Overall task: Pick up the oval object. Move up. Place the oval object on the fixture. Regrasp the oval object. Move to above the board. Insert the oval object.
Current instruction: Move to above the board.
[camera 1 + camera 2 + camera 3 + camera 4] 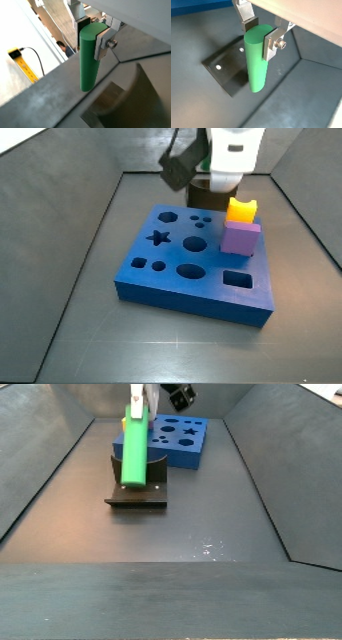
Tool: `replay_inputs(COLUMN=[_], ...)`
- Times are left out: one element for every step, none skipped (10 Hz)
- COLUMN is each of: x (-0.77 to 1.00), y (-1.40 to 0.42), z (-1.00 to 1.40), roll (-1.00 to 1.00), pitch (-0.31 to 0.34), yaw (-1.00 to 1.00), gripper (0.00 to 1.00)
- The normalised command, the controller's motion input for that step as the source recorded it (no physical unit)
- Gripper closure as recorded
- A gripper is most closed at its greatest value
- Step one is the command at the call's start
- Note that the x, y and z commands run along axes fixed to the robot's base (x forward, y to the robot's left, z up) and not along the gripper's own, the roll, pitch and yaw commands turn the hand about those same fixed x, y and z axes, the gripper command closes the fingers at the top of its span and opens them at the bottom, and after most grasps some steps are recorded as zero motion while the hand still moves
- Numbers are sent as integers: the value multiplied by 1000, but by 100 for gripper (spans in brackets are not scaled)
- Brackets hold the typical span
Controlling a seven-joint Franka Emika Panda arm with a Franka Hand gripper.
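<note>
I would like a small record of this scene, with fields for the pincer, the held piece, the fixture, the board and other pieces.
pincer: shut on the oval object, raised above the floor
oval object: green, held tilted, lower end free
fixture: dark, on the floor, below the oval object
board: blue, holes in its top
other pieces: yellow block and purple cube at the board's edge

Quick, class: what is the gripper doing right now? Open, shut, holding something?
Gripper: shut on the oval object, held tilted above the fixture.
</note>
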Motion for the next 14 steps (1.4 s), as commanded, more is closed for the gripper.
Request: replay_inputs(x=[-10, -15, -19, -20, -23, -26, -26, -29, -29, -22, -19, -1, 7, 8], y=[79, 71, 67, 61, 59, 51, 45, 37, 34, 22, 16, 1, -7, -14], z=[1000, 1000, 1000, 1000, 1000, 1000, 1000, 1000, 1000, 1000, 968, 746, 580, 418], roll=[141, 77, 43, 6, -7, -25, -39, -49, -48, -54, -54, -54, -55, -55], pitch=[45, 50, 63, 84, 94, 111, 117, 121, 121, 121, 124, 125, 129, 132], yaw=[-72, -50, -40, -28, -20, -2, 11, 33, 42, 64, 70, 81, 87, 93], gripper=[100, 100, 100, 100, 100, 100, 100, 100, 100, 100, 100, 100, 100, 100])
